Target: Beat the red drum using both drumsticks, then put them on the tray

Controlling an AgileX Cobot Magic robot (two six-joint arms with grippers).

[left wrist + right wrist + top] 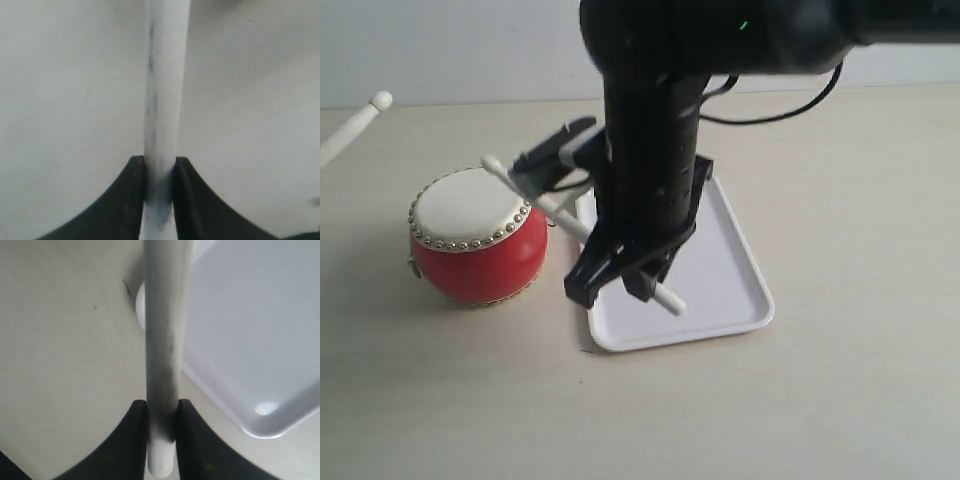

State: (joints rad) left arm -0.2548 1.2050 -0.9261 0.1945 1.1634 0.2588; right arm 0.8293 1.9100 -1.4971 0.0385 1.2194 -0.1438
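The red drum [475, 240] with its cream skin stands on the table at the left. Right beside it lies the white tray [725, 285]. My right gripper [618, 272] hangs over the tray's left edge, shut on a drumstick [555, 205]. That stick slants up to the left, and its round tip is above the drum's far right rim. In the right wrist view the jaws [162, 410] pinch this drumstick [164, 335] near its butt end, with the tray [250, 330] beyond. My left gripper [159, 167] is shut on the other drumstick [165, 90]. Only that stick's tip end [358, 122] shows at the exterior view's far left edge.
The right arm's black body [655, 130] rises over the tray's left half and hides part of it. A black cable [790, 105] loops behind the arm. Pale tabletop [840, 400] surrounds the drum and tray.
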